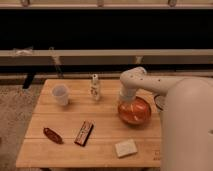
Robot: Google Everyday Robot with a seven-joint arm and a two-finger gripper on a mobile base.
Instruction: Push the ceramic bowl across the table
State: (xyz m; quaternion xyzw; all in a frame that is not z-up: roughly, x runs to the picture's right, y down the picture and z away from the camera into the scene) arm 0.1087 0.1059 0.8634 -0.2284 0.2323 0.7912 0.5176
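Observation:
The ceramic bowl (135, 112) is round, glossy orange, and sits on the right side of the light wooden table (70, 150), near its right edge. My white arm reaches in from the right and bends down over the bowl's far left rim. The gripper (126, 100) is at that rim, low against the bowl and mostly hidden by the wrist.
A small white cup (60, 94) stands at the table's back left. A small white bottle (95, 87) stands at the back middle. A dark red oblong object (52, 135), a brown bar (84, 133) and a pale rectangular block (125, 148) lie near the front. My white body fills the right side.

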